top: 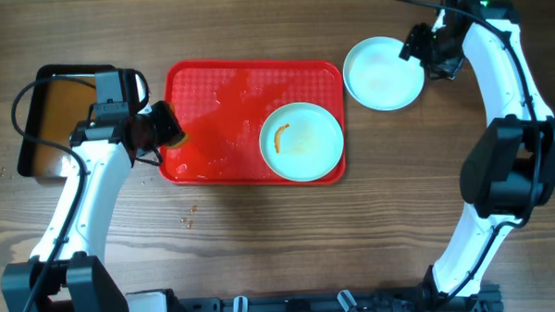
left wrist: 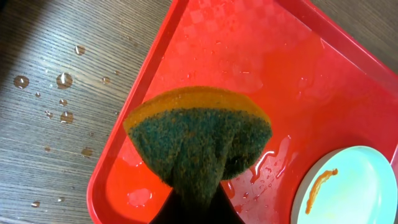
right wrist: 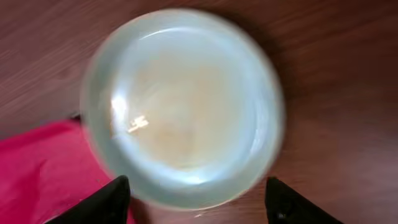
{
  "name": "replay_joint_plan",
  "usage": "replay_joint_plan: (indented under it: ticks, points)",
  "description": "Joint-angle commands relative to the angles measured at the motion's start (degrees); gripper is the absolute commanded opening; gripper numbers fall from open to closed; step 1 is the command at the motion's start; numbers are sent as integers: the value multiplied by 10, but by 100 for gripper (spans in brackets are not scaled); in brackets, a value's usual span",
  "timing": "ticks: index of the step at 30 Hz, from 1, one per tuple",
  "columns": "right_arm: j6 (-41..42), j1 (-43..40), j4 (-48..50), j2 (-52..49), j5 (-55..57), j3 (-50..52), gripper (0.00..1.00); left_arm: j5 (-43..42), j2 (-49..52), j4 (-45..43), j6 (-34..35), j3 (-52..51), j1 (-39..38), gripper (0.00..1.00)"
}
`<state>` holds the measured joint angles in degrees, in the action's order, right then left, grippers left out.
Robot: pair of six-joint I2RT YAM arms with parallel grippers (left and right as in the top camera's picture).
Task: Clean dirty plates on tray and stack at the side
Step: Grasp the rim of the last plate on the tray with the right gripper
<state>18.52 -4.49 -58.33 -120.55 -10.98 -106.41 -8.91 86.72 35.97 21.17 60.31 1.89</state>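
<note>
The wooden worktop [top: 263, 258] carries the red tray [top: 211, 93] at its middle, and the tray's textured surface is wet with a film and pools of water. A black tray [top: 26, 123] of brownish liquid sits just beyond the red tray's left end. One smeared plate [top: 305, 150] lies in the red tray's right half, with an orange streak [top: 280, 137] on its left side. A second plate [top: 381, 74] rests on the bare wood just off the tray's upper right corner; the right wrist view shows it blurred. The right hand [top: 427, 51] hovers at this plate's right edge, its fingers [right wrist: 109, 202] well apart and gripping nothing. The left hand [top: 161, 128] is over the tray's left edge, clamped on a folded green and orange sponge [left wrist: 199, 137]. Small water drops [left wrist: 64, 79] dot the wood beside the tray.
</note>
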Motion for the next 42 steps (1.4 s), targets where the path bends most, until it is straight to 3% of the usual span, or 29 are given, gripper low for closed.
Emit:
replay_joint_plan:
  ticks: [1, 2, 4, 6, 8, 9, 11, 13, 14, 19, 24, 25, 26, 27, 31, 32, 35, 36, 38, 39, 42]
  points:
    - [-52, 43, -37, -9, -175, 3, 61, -7, 3, -8, 3, -1, 1, 4]
    - [-83, 72, -57, -9, -175, 3, 54, -7, 3, -8, 3, -1, 1, 4]
    - [-114, 124, -90, -9, -144, 3, 51, -7, 3, -8, 3, -1, 1, 4]
    - [-62, 179, -118, -9, -28, 3, 51, -7, 3, -8, 3, -1, 1, 4]
    - [45, 228, -146, -9, 99, 10, 50, -7, 3, -6, 3, -1, 1, 4]
    - [64, 250, -155, -9, 110, 18, 50, -7, 3, -5, 3, -1, 1, 4]
    - [105, 283, -157, -9, 90, 43, 34, -7, 3, -4, 3, -1, 1, 4]
    - [129, 312, -151, -9, 85, 80, 7, -7, 3, -4, 3, -1, 1, 4]
    - [154, 322, -145, -9, 85, 98, 5, -7, 3, -4, 3, -1, 1, 4]
    - [192, 326, -115, -9, 91, 175, 9, -7, 3, -3, 3, -1, 1, 4]
    - [194, 325, -105, 21, 129, 177, 10, -7, 3, -3, 3, -1, 1, 4]
    - [191, 325, -107, 42, 141, 177, 15, -7, 3, -3, 3, -1, 1, 4]
    - [190, 325, -113, 58, 142, 178, 51, -7, 3, -4, 3, -1, 1, 4]
    - [183, 325, -119, 63, 142, 178, 100, -7, 3, -4, 3, -1, 1, 4]
    - [140, 325, -122, 63, 87, 183, 97, -7, 3, -2, 3, -1, 1, 4]
    - [160, 325, -121, 63, 89, 184, 73, -7, 3, -2, 3, -1, 1, 4]
    - [198, 325, -90, 63, 87, 199, 23, -7, 3, -2, 3, -1, 1, 4]
    - [207, 325, -85, 63, 88, 206, 23, -7, 3, -2, 3, -1, 1, 4]
    - [211, 325, -77, 63, 91, 223, 49, -7, 3, -2, 3, -1, 1, 4]
    - [213, 325, -74, 63, 97, 230, 58, -7, 3, -2, 3, -1, 1, 4]
    - [231, 325, -56, 63, 97, 250, 59, -7, 3, -6, 3, -1, 1, 4]
